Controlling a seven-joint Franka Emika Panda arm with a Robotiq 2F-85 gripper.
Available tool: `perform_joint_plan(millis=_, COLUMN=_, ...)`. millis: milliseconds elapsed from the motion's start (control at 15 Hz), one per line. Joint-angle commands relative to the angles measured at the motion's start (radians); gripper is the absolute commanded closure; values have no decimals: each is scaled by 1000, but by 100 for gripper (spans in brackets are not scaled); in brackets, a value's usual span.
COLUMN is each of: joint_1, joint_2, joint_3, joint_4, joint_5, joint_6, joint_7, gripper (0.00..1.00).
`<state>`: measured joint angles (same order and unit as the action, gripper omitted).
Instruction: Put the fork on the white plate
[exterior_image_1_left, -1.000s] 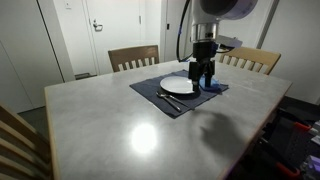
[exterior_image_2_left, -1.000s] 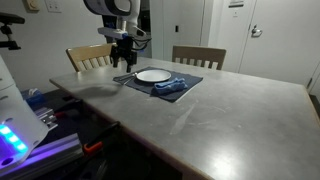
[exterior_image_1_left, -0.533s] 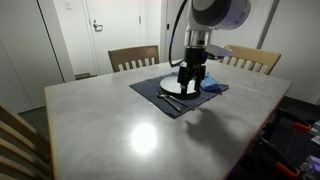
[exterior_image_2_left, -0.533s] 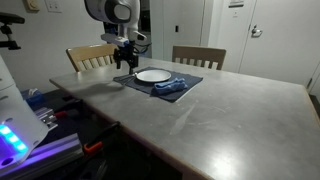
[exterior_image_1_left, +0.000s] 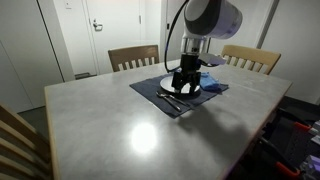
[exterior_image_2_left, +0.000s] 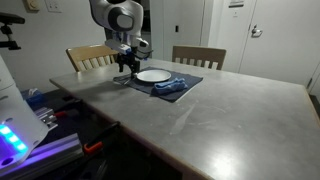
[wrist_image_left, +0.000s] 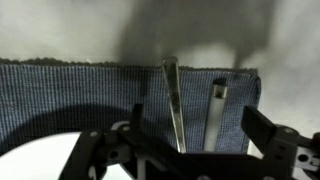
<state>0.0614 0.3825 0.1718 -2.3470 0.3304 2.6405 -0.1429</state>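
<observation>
The white plate (exterior_image_1_left: 170, 86) sits on a dark blue placemat (exterior_image_1_left: 148, 92) on the table; it also shows in an exterior view (exterior_image_2_left: 152, 75) and in the wrist view (wrist_image_left: 35, 165). Beside the plate lie two utensils (exterior_image_1_left: 170, 101). In the wrist view they are a thin silver handle, the fork (wrist_image_left: 174, 100), and a wider pale handle (wrist_image_left: 216, 112). Their heads are hidden under the gripper. My gripper (wrist_image_left: 200, 148) is open, low over the placemat, with both handles between its fingers. It shows in both exterior views (exterior_image_1_left: 182, 90) (exterior_image_2_left: 124, 72).
A crumpled blue cloth (exterior_image_2_left: 170, 88) lies on the placemat on the plate's other side. Wooden chairs (exterior_image_1_left: 133, 57) (exterior_image_1_left: 250, 58) stand at the table's far edge. The grey tabletop (exterior_image_1_left: 120, 125) spreads wide toward the camera.
The gripper has come down and shifted over to the utensils at the plate's side. The plate, cloth and utensils have not moved.
</observation>
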Motion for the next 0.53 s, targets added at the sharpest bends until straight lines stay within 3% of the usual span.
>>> perform_joint_plan(millis=0, joint_1=-56, joint_2=70, joint_3=43, joint_4=42, joint_5=48, joint_6=37, joint_7=-41, gripper=0)
perform_joint_plan(millis=467, joint_1=-95, joint_2=105, joint_3=76, joint_4=55, joint_5=55, joint_6=61, joint_7=-35, gripper=4)
